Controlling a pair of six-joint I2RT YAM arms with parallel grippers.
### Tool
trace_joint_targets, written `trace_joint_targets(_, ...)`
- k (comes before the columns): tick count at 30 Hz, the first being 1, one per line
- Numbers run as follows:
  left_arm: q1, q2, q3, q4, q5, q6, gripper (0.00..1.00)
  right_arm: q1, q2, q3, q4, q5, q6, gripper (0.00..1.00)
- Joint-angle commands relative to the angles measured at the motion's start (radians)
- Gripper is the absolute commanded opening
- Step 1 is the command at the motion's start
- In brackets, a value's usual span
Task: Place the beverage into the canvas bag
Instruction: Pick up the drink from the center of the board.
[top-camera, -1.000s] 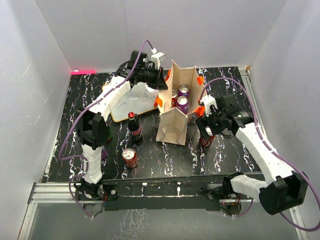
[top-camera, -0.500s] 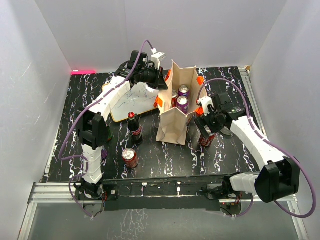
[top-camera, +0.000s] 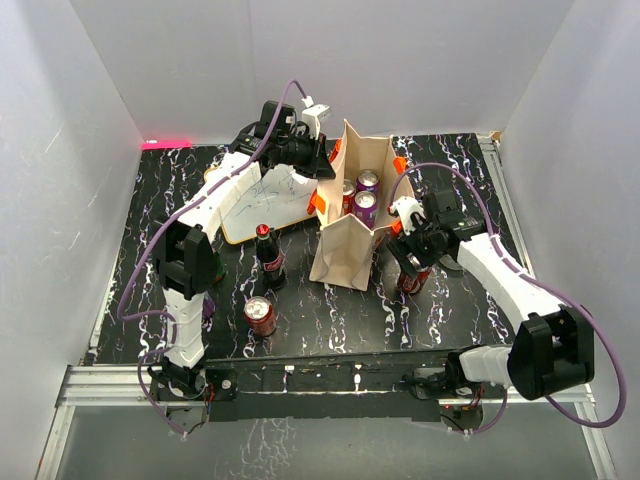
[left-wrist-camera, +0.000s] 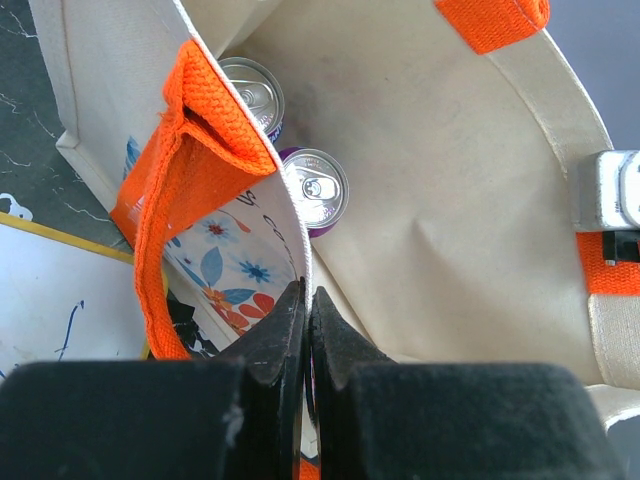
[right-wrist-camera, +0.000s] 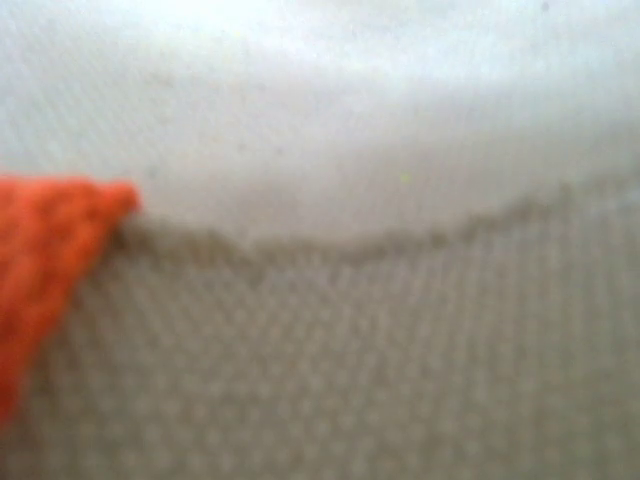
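Observation:
The canvas bag (top-camera: 345, 245) stands upright mid-table, beige with orange handles, its mouth open. Two purple cans (top-camera: 365, 195) stand inside; they also show in the left wrist view (left-wrist-camera: 315, 188). My left gripper (top-camera: 322, 172) is shut on the bag's left rim beside an orange handle (left-wrist-camera: 200, 150), its fingertips (left-wrist-camera: 290, 310) pinching the cloth. My right gripper (top-camera: 400, 235) is pressed against the bag's right wall; its wrist view shows only blurred canvas (right-wrist-camera: 350, 350) and an orange patch (right-wrist-camera: 45, 250), fingers hidden. A red can (top-camera: 413, 277) stands on the table just below it.
A dark cola bottle (top-camera: 268, 255) and a red can (top-camera: 259, 315) stand left of the bag near the front. A white board with an orange-brown frame (top-camera: 262, 200) lies behind them under my left arm. White walls enclose the black marbled table (top-camera: 150, 220).
My right arm has swung in, its elbow moving left, and the gripper has shifted a little left against the bag. The left arm and bag rim have held still.

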Motion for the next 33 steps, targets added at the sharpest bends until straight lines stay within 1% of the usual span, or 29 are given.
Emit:
trace_joint_targets(1,-0.004,-0.044,0.017,0.031,0.006,0.013,0.0,-0.008,0.027,0.002,0.054,-0.047,-0.015,0.81)
trace_joint_targets(4,-0.004,-0.045,0.018,0.03,0.004,0.017,0.0,-0.012,0.03,0.003,0.042,-0.05,-0.024,0.79)
trace_joint_targets(8,-0.006,-0.045,0.017,0.032,0.003,0.018,0.0,-0.019,0.004,-0.018,0.018,-0.037,-0.05,0.82)
trace_joint_targets(11,-0.008,-0.042,0.016,0.032,0.002,0.018,0.0,-0.022,-0.022,-0.039,0.018,-0.039,-0.061,0.82)
trace_joint_targets(16,-0.012,-0.045,0.016,0.031,0.003,0.018,0.0,-0.027,-0.02,-0.047,0.015,-0.032,-0.063,0.82)
trace_joint_targets(19,-0.011,-0.045,0.016,0.031,0.004,0.021,0.0,-0.028,-0.025,-0.046,0.015,-0.04,-0.068,0.78)
trace_joint_targets(21,-0.014,-0.044,0.017,0.031,0.002,0.021,0.0,-0.031,-0.03,-0.046,0.015,-0.046,-0.07,0.71)
trace_joint_targets(24,-0.015,-0.043,0.022,0.031,-0.001,0.024,0.0,-0.033,-0.044,-0.029,0.001,-0.058,-0.07,0.56)
trace_joint_targets(27,-0.017,-0.044,0.022,0.031,-0.001,0.021,0.0,-0.034,-0.067,0.0,-0.021,-0.079,-0.065,0.39)
trace_joint_targets(31,-0.024,-0.044,0.019,0.032,-0.001,0.023,0.0,-0.034,-0.109,0.05,-0.062,-0.089,-0.042,0.13)
trace_joint_targets(32,-0.026,-0.045,0.021,0.032,-0.001,0.025,0.0,-0.035,-0.121,0.068,-0.072,-0.088,-0.034,0.09)
trace_joint_targets(33,-0.026,-0.045,0.02,0.032,-0.003,0.026,0.0,-0.034,-0.135,0.09,-0.083,-0.09,-0.027,0.08)
